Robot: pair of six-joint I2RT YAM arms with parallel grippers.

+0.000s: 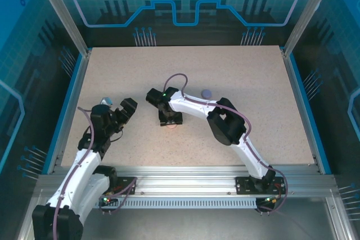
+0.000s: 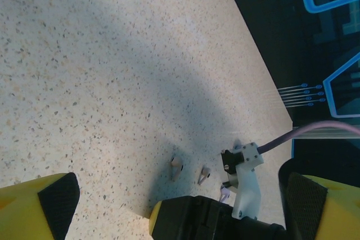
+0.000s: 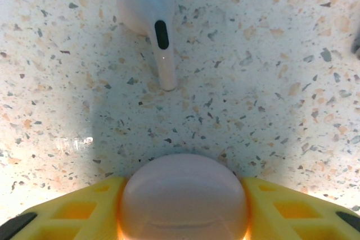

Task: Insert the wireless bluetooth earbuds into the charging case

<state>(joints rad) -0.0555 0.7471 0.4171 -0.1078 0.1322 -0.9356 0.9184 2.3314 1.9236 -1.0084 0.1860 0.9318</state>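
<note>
Within right gripper [image 3: 183, 213], pink case [image 3: 183, 186]

The pink charging case [image 3: 183, 195], rounded and smooth, rests on the speckled counter [image 3: 270, 82] between the yellow fingers [image 3: 281, 209] of the right end effector [image 3: 183, 212], which touch both its sides. Just beyond the case, apart from it, a pinkish earbud [image 3: 152, 23] lies on its side, stem pointing back toward the case. A purplish-grey round case [image 1: 207, 93] lies farther back, to the pink case's right. A pale stemmed earbud [image 2: 176, 168] and a second small earbud [image 2: 203, 174] lie side by side, not touching.
</note>
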